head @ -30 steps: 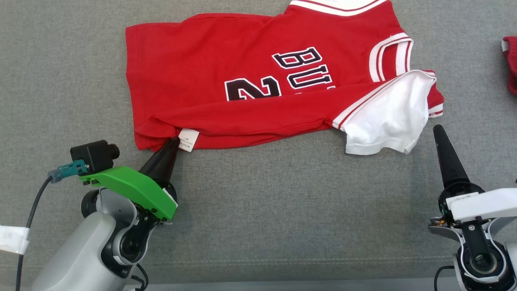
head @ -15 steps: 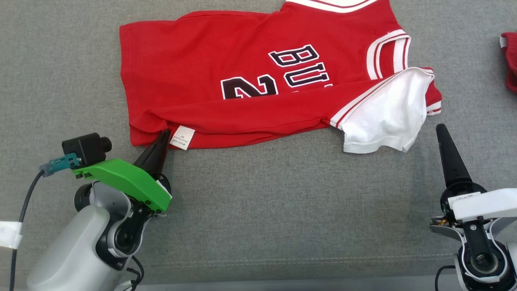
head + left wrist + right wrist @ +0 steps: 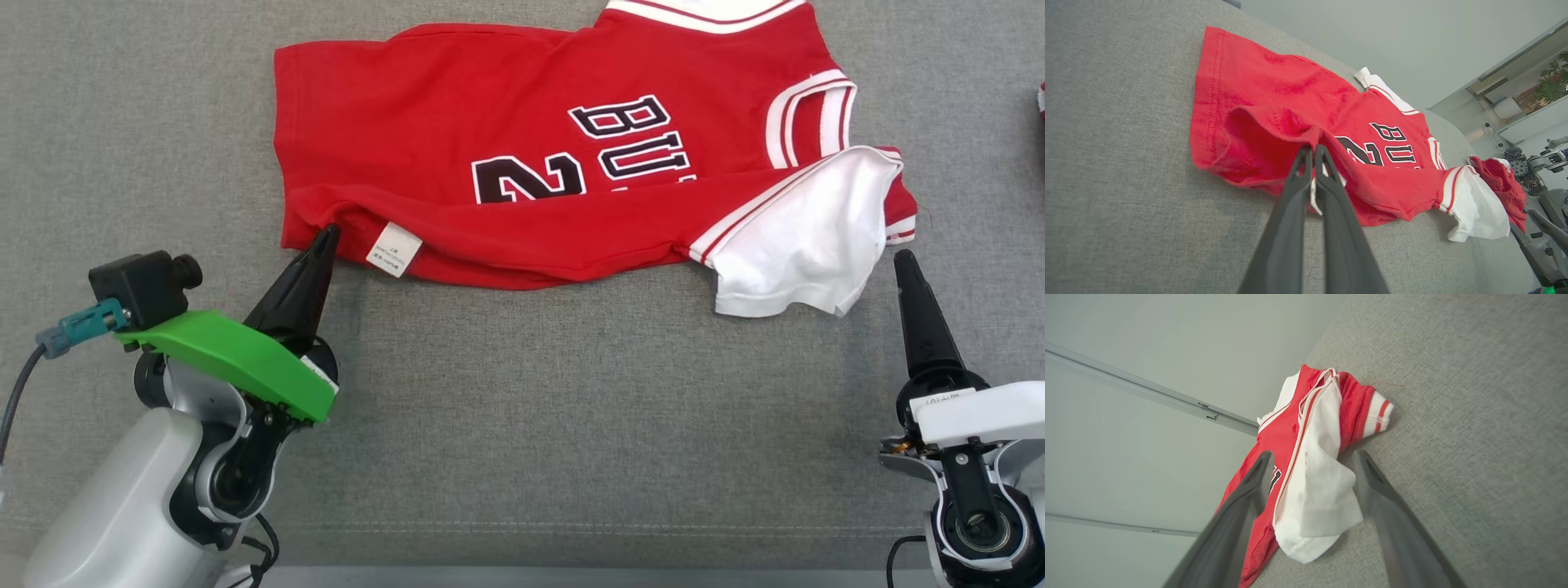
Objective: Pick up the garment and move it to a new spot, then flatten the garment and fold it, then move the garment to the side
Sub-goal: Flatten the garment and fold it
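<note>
Red cotton knit, trimmed in white: a small shirt (image 3: 490,122) lies on the far half of the grey cloth-covered worktop (image 3: 522,425). Its hem is toward the left edge and its collar and sleeves are toward the right edge. The near side is doubled over on itself, covering the lower part of the black lettering, and a white sleeve (image 3: 804,237) spills out toward the near edge.

The left end effector (image 3: 328,233) is pinched narrow on the near hem corner, just beside the white care label (image 3: 393,249). In the left wrist view the cloth rises to a small peak at its tips. The right end effector (image 3: 902,260) stands wide, holding nothing, its tips just beside the white sleeve. They do not touch it. A second red garment (image 3: 1498,179) lies well apart, nearer the right edge.

The shirt looks light, limp and not at all fragile. It should hang and crumple from whatever point is held, and will probably cling a little to the cloth worktop if dragged rather than lifted. A single grip would likely let it bunch, so two holds spread apart seem best: the hem corner already taken, and the shoulder seam or sleeve cuff on the right. The pinch may catch only one layer, so the fold beneath could slide open once lifted.
</note>
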